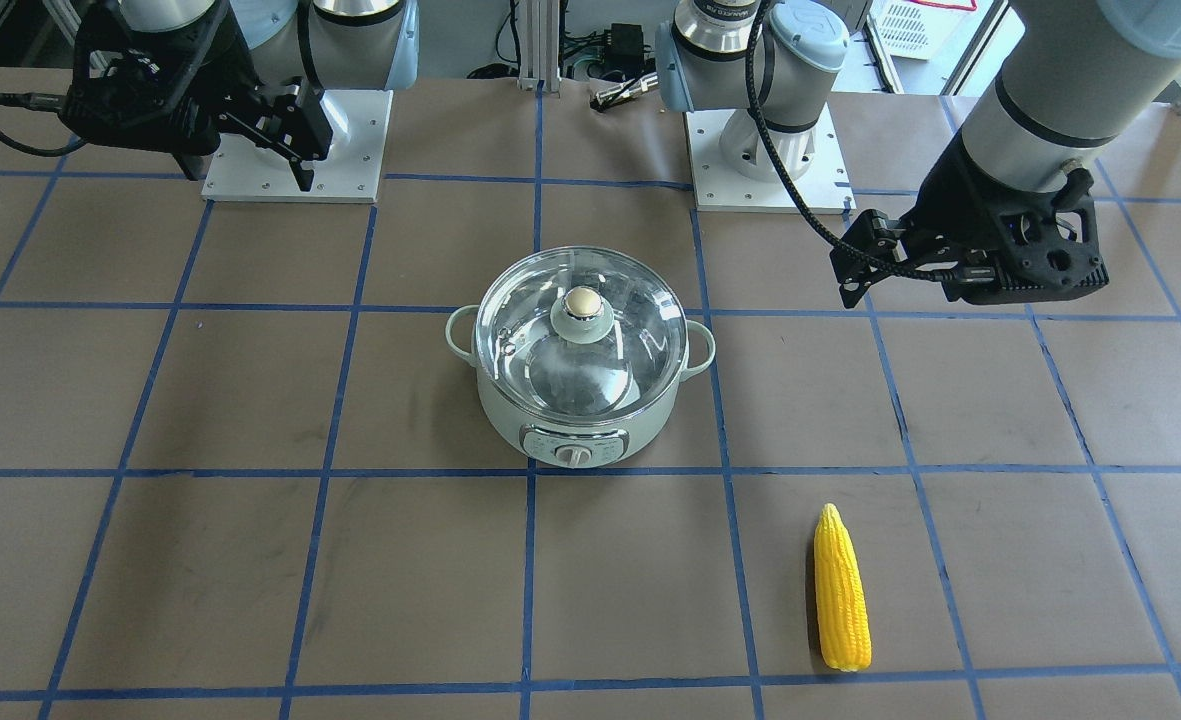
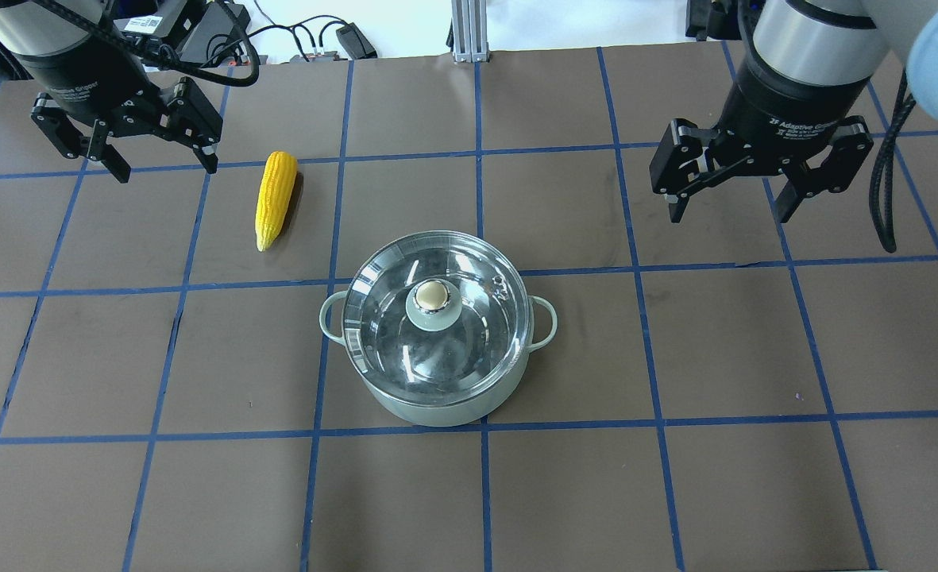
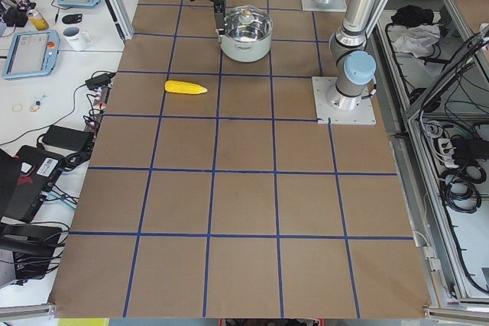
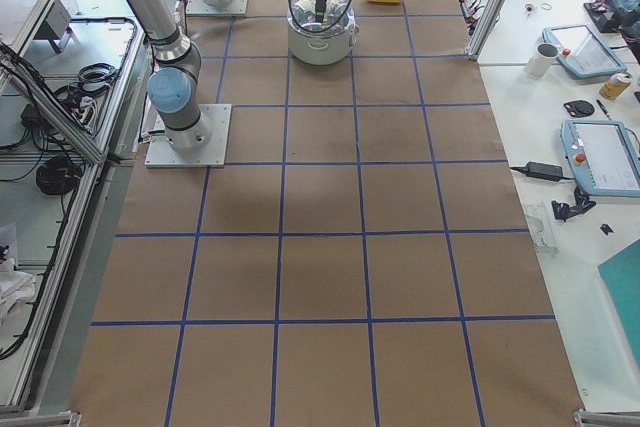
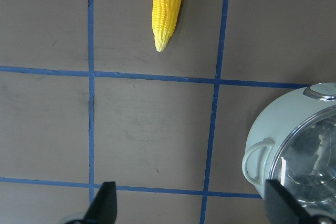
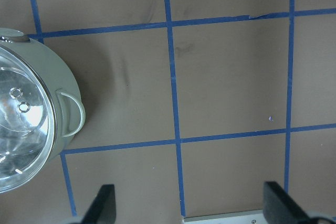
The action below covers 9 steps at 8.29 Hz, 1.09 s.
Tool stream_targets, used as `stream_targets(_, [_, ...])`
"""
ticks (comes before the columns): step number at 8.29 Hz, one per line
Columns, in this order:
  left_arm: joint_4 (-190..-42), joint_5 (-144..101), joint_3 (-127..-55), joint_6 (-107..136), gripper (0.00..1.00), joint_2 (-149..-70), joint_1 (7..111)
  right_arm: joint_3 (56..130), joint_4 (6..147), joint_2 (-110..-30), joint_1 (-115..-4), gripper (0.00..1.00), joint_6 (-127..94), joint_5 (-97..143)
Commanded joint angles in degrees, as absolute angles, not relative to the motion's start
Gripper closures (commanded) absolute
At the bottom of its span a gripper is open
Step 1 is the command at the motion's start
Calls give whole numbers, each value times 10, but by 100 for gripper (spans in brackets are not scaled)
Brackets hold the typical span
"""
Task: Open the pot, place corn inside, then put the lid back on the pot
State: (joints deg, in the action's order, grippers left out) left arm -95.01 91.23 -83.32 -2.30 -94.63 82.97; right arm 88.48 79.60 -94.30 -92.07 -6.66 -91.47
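Now: glass lid (image 2: 476, 334) seated on mint-green pot (image 2: 437, 409), corn (image 2: 274, 199) lying apart near left gripper (image 2: 165, 168); that and right gripper (image 2: 729, 213) wide open, empty. Likely to slip off ball knob (image 2: 430, 295) if pinched off-centre, dropping lid.

The blue-gridded, seemingly paper-covered table (image 2: 754, 357) carries the pot (image 2: 437, 409) and, well apart, the corn (image 2: 275, 199).

Both arms hang raised, left end effector (image 2: 167, 170) and right end effector (image 2: 727, 216) spread wide.
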Motion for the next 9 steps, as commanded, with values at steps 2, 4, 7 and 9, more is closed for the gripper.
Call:
stream_targets(2, [-949,912,-832,-70,0,-952,827,886,806,-942,-930,0,-81,-886])
stream_targets(4, [-879,912,-834,-160,0,-968,823,882,820,-927,-957,0,-107,-883])
stream_targets(7, [-764,907,-834,-224,0,-1058,817,878,883,-893,-1054,0,-212,-882])
stream_targets(9, [-698,888,-834,-222,0,-1108,817,877,936,-857,-1105,0,-284,-882])
